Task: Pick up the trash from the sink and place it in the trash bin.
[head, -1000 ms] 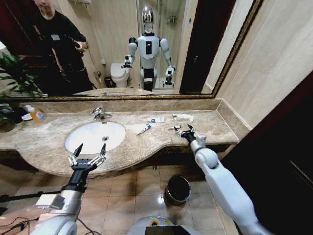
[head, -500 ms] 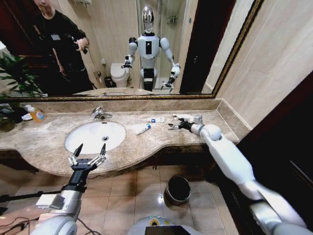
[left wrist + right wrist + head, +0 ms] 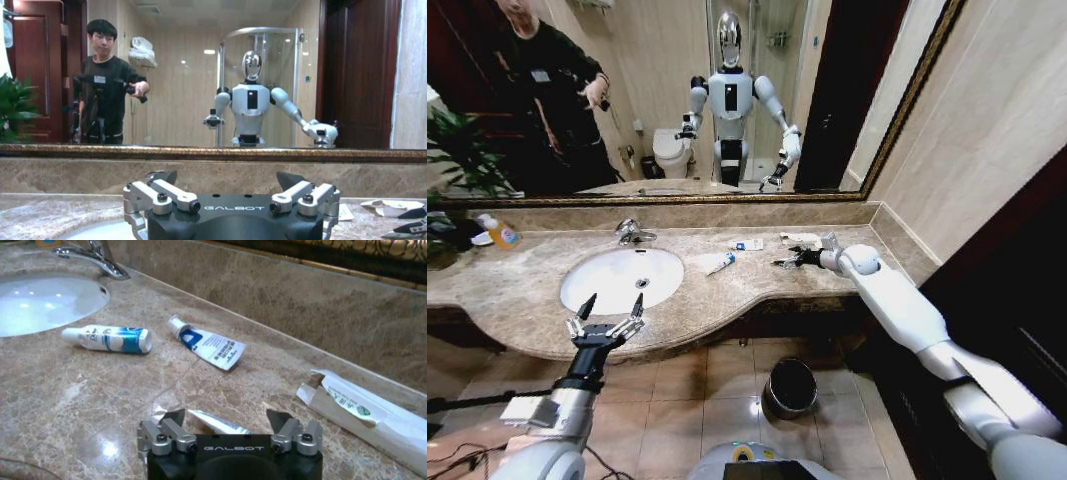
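- Jaws on my right gripper (image 3: 229, 426) stand apart, low over the worktop (image 3: 80, 390), straddling a small silver-white packet (image 3: 215, 422) that lies flat on the marble between them.
- That packet looks feather-light, thin and floppy, probably slick foil; I judge it will slide or buckle before it lifts, so I would pinch across its narrow middle, pressing down to the stone.
- Just beyond lies a white-blue packet (image 3: 212, 344), also flat and soft; its crimped end seems the easiest place to nip.
- Beside it, nearer the sink (image 3: 47, 302), lies a white tube with blue print (image 3: 107, 338) on its side: round, stiffer, likely to roll, so best gripped across the body.
- Toward the wall sits a torn white carton (image 3: 363, 410), light and crushable.
- All this litter is on the marble, none in the basin as far as I can see.
- My left gripper (image 3: 607, 318) hangs parked before the sink's front rim, jaws spread, holding nothing.
- On the floor below stands the trash bin (image 3: 790, 387), well apart from the litter.
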Motion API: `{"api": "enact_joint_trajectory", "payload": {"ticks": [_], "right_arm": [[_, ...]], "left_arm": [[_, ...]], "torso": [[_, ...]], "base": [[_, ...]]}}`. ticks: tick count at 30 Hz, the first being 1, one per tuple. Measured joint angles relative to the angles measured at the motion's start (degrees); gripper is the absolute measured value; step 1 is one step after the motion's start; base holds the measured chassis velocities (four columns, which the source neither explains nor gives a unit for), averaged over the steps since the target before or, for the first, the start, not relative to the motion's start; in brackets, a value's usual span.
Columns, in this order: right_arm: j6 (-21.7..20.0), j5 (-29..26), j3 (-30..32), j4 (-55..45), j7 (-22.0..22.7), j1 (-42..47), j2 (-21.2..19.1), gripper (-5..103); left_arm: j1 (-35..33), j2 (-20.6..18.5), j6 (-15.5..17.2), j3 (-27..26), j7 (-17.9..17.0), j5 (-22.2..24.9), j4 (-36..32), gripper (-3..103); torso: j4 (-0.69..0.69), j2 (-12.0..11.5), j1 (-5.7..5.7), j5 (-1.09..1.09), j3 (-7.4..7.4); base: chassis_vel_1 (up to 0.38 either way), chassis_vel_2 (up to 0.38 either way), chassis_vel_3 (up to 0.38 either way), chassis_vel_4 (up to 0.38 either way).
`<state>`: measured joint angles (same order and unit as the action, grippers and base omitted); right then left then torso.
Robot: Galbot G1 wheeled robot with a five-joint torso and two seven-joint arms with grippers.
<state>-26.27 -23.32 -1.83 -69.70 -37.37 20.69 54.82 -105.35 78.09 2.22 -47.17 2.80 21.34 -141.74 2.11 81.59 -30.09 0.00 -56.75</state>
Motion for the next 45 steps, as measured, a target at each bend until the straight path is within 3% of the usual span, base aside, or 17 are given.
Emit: {"api": "enact_joint_trajectory", "payload": {"ticks": [2, 3, 8, 20, 22, 25, 31, 33, 36, 39, 41, 45], "right_arm": [[0.03, -0.03, -0.03, 0.11, 0.0, -0.03, 0.03, 83], [0.1, -0.23, -0.13, 0.43, -0.02, -0.05, 0.09, 75], [0.44, -0.37, -0.41, 1.01, 0.04, 0.01, 0.04, 63], [0.94, -0.02, -0.47, 1.26, 1.02, 0.48, -0.45, 54], [0.94, -0.02, -0.22, 1.28, 1.53, 0.75, -0.29, 44], [0.91, 0.0, -0.1, 1.18, 2.05, 1.03, -0.16, 39], [0.57, 0.02, 0.24, 0.25, 3.38, 1.87, 0.2, 12], [0.4, -0.04, 0.48, -0.13, 3.83, 2.18, 0.27, 12], [-0.25, -1.26, 1.56, -1.91, 6.6, 3.6, 0.41, 2], [-0.5, -3.22, 2.34, -3.32, 9.33, 4.83, 0.46, 0], [-0.73, -6.86, 3.28, -5.93, 14.27, 6.74, 0.43, 0], [-0.48, -10.33, 4.88, -8.98, 19.43, 8.93, 0.53, 0]], "left_arm": [[0.0, 0.0, 0.0, 0.0, 0.0, 0.0, 0.0, 100], [0.0, 0.0, 0.0, 0.0, 0.0, 0.0, 0.0, 100], [0.0, 0.0, 0.0, 0.0, 0.0, 0.0, 0.0, 100], [0.0, 0.0, 0.0, 0.0, 0.0, 0.0, 0.0, 100], [0.0, 0.0, 0.0, 0.0, 0.0, 0.0, 0.0, 100], [0.0, 0.0, 0.0, 0.0, 0.0, 0.0, 0.0, 100], [0.0, 0.0, 0.0, 0.0, 0.0, 0.0, 0.0, 100], [0.0, 0.0, 0.0, 0.0, 0.0, 0.0, 0.0, 100], [0.0, 0.0, 0.0, 0.0, 0.0, 0.0, 0.0, 100], [0.0, 0.0, 0.0, 0.0, 0.0, 0.0, 0.0, 100], [0.0, 0.0, 0.0, 0.0, 0.0, 0.0, 0.0, 100], [0.0, 0.0, 0.0, 0.0, 0.0, 0.0, 0.0, 100]], "torso": [[0.0, 0.0, 0.0, 0.0, 0.0], [0.0, 0.0, 0.0, 0.0, 0.0], [0.0, 0.0, 0.0, 0.0, 0.0], [0.0, 0.01, 0.0, 0.0, 0.0], [0.0, 0.01, 0.0, 0.0, 0.0], [0.0, 0.01, 0.0, 0.0, 0.0], [0.0, 0.01, 0.0, 0.0, 0.0], [0.0, 0.01, 0.0, 0.0, 0.0], [0.0, 0.01, 0.0, 0.0, 0.0], [0.0, 0.01, 0.0, 0.0, 0.0], [0.0, 0.01, 0.0, 0.01, 0.0], [0.0, 0.01, 0.0, -0.01, 0.01]], "base": [[0.0, 0.0, 0.0, 0.0], [0.0, 0.0, 0.0, 0.0], [0.0, 0.0, 0.0, 0.0], [0.0, 0.0, 0.0, 0.0], [0.0, 0.0, 0.0, 0.0], [0.0, 0.0, 0.0, 0.0], [0.0, 0.0, 0.0, 0.0], [0.0, 0.0, 0.0, 0.0], [0.0, 0.0, 0.0, 0.0], [0.0, 0.0, 0.0, 0.0], [0.0, 0.0, 0.0, 0.0], [0.0, 0.0, 0.0, 0.0]]}}
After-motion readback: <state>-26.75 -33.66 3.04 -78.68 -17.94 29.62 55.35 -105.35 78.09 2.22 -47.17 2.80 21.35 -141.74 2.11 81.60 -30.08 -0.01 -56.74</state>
